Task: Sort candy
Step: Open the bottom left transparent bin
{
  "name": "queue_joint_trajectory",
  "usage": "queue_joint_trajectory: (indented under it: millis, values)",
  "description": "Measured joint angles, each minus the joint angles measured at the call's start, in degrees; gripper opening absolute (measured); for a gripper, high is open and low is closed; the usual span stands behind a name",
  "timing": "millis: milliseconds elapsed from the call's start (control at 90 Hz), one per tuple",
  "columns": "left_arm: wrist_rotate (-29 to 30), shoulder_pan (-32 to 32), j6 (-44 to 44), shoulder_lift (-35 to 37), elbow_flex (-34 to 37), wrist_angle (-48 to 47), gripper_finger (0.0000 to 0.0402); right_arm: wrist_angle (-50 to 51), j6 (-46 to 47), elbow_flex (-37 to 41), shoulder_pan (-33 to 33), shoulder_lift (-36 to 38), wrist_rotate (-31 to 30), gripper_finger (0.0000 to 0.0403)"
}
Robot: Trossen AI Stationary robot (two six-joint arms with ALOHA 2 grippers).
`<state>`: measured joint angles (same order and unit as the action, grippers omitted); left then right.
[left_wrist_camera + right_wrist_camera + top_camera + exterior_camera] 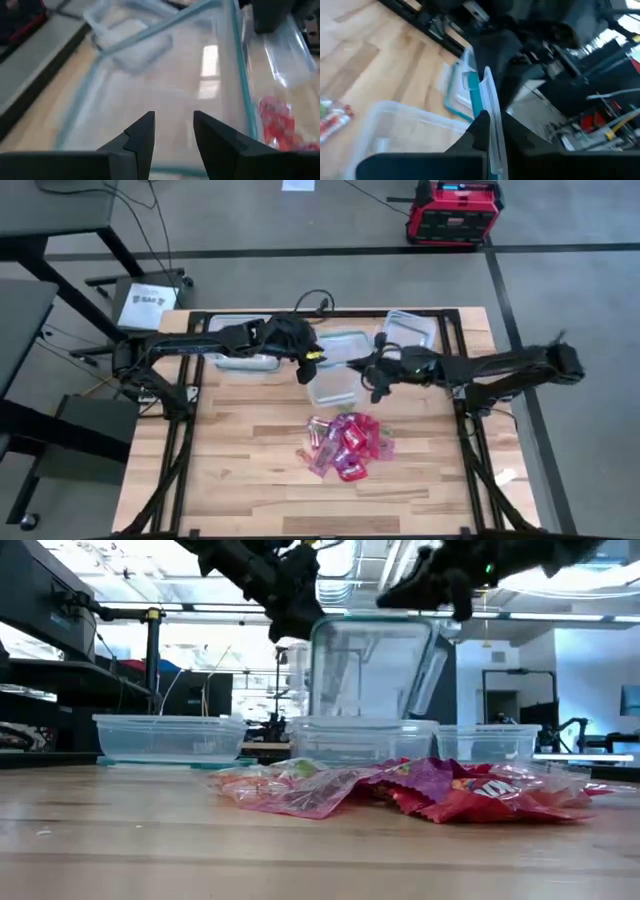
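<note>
My right pincer (pixel 489 127) pinches the clear lid's (pixel 331 387) rim; my left pincer (pixel 172 135) gapes. It could slip, toppling onto the candy (pixel 345 445).

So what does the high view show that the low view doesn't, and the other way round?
Only the high view shows the whole layout: the left end effector and right end effector meeting over a clear container just beyond the candy, plus a red machine on the floor.

Only the low view shows heights: a clear lid standing up above the row of containers, and the room behind.

Both show the candy pile on the wooden table, both arms and several clear containers.
</note>
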<state>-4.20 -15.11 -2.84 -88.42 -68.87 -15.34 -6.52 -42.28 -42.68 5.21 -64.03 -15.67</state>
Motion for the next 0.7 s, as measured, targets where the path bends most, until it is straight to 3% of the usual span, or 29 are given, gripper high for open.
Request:
queue_joint_trajectory:
  millis: [122,200,278,500,700]
  values:
    - [0.4,0.0,0.2,-0.2,0.1,2.3,0.0123,9.5,0.0,-3.6,2.0,3.7,-3.3,0.0004]
    - [-0.8,0.1,1.6,-0.2,0.3,2.7,0.0123,8.7,0.3,-4.8,3.3,5.4,-7.7,0.0003]
    - [-0.4,0.1,3.4,-0.7,0.6,3.1,0.0123,8.2,0.6,-5.2,4.4,6.6,-8.3,0.0003]
    - [1.6,-0.7,3.8,-0.4,0.4,3.2,0.0123,8.6,0.7,-5.0,6.7,5.8,-5.3,0.0002]
    - [3.6,-1.0,5.2,-0.3,0.4,3.1,0.0123,7.1,9.7,-4.9,10.3,-0.2,2.6,0.0002]
